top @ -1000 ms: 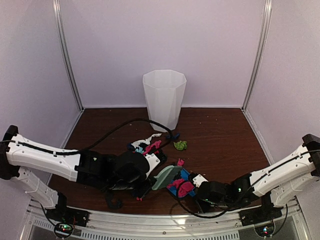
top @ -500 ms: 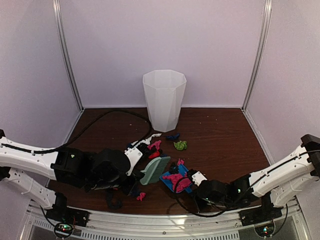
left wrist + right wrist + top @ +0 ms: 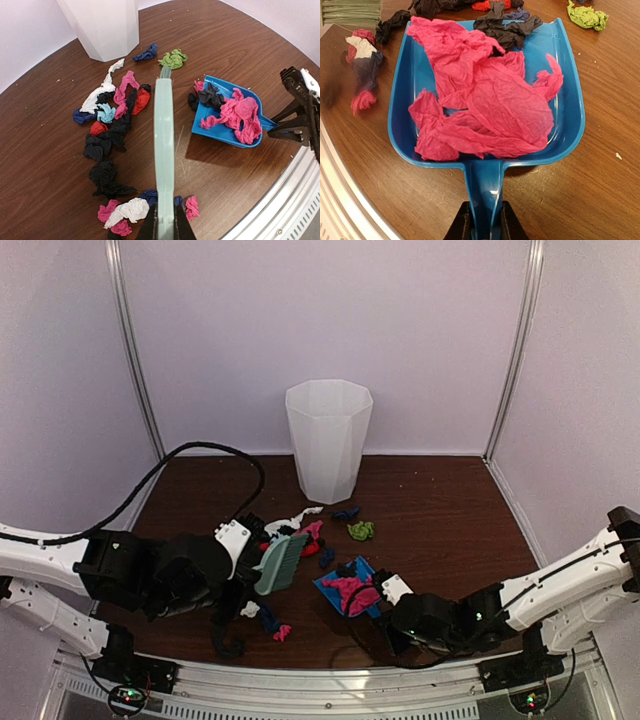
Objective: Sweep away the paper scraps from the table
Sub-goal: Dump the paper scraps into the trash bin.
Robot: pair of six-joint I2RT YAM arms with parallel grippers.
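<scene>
Paper scraps [image 3: 117, 125] in pink, white, black, navy and red lie scattered on the table [image 3: 440, 520], left of the mint-green brush [image 3: 164, 145]. My left gripper [image 3: 165, 225] is shut on the brush's handle, and the brush points away from it, between the scraps and the blue dustpan [image 3: 210, 131]. A few more scraps [image 3: 125, 212] lie near this gripper. My right gripper [image 3: 483, 222] is shut on the dustpan's handle [image 3: 487, 185]. The pan [image 3: 410, 85] is a little above the table and holds crumpled pink scraps [image 3: 490, 110] with black ones [image 3: 510, 27] at its mouth.
A tall white bin [image 3: 328, 438] stands at the back centre of the table. A green wad [image 3: 361, 530] and a navy scrap [image 3: 346, 512] lie between the bin and the dustpan [image 3: 330, 585]. The metal rail [image 3: 330, 695] runs along the front edge. A black cable [image 3: 180, 465] loops over the left.
My left arm has drawn the brush leftward, away from the dustpan, to the scattered pile. The dustpan has shifted a little left and back. Both grips are unchanged.
</scene>
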